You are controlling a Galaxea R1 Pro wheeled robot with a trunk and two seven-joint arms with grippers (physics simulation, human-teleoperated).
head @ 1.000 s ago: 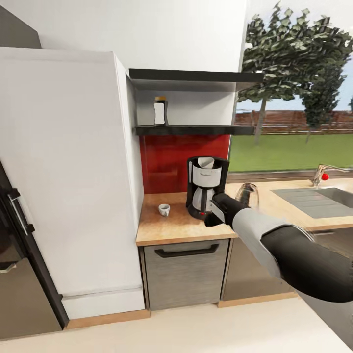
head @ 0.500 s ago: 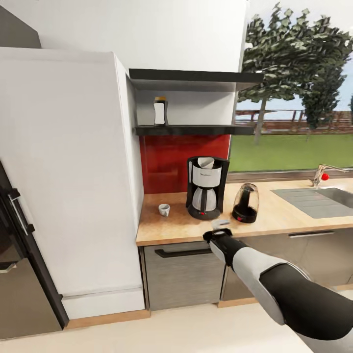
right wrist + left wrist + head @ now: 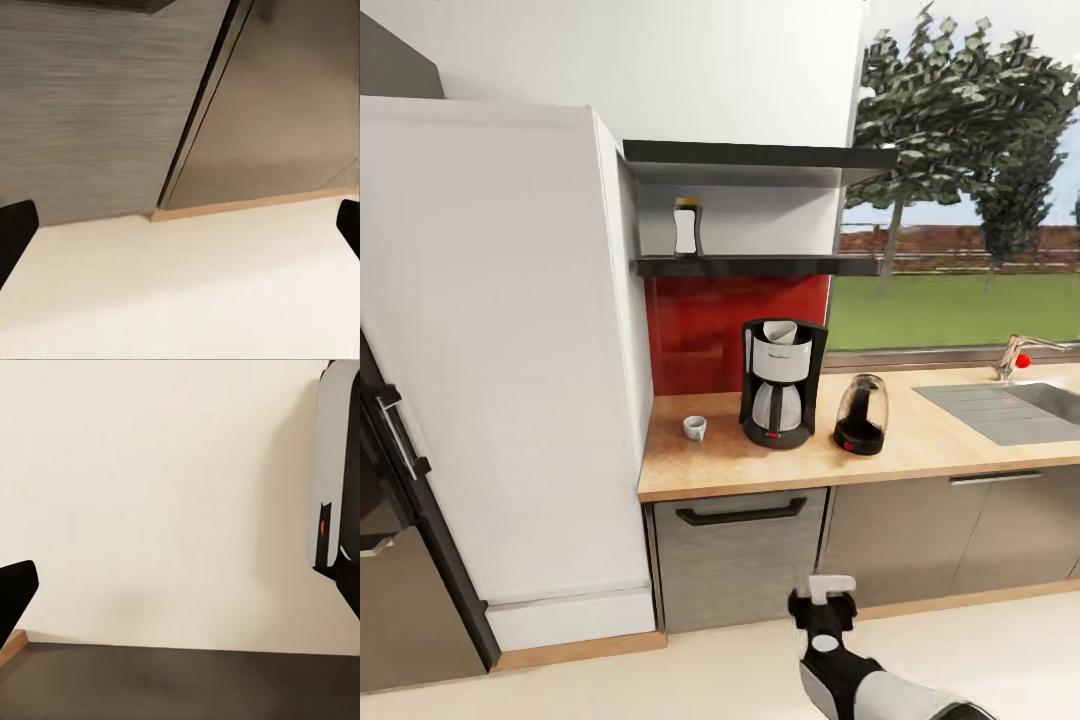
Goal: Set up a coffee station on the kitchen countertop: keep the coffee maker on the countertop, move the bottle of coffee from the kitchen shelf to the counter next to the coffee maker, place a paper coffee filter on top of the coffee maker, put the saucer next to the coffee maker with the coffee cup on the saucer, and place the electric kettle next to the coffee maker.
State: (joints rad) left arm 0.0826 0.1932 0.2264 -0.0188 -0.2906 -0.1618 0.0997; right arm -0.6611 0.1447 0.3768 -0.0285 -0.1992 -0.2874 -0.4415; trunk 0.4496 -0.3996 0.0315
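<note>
Your right pincer (image 3: pixel 822 604) hangs low in front of the cabinets, below the counter (image 3: pixel 720 465) edge and over the pale floor (image 3: pixel 680 670); its wrist view shows the two dark fingertips (image 3: pixel 15 232) set wide apart with nothing between them, looking at the grey dishwasher front (image 3: pixel 90 105) and the wooden kickboard. Up and beyond that pincer, on the counter, the coffee maker (image 3: pixel 781 382) stands with a paper filter (image 3: pixel 781 331) sitting in its top. Just beside it, on the side toward the sink (image 3: pixel 1020 405), stands the kettle (image 3: pixel 861 414), close but apart from it. On the other side, toward the tall white cabinet (image 3: pixel 490 350), the cup (image 3: pixel 694 428) rests straight on the wood, near the maker. Higher still, above the cup, the coffee bottle (image 3: pixel 686 226) stands upright on the dark shelf (image 3: pixel 760 265). Your left pincer's wrist view shows one dark fingertip (image 3: pixel 13 592) at one edge and another at the far edge, well apart and empty, facing a pale surface with a grey robot part (image 3: pixel 337 465) alongside.
</note>
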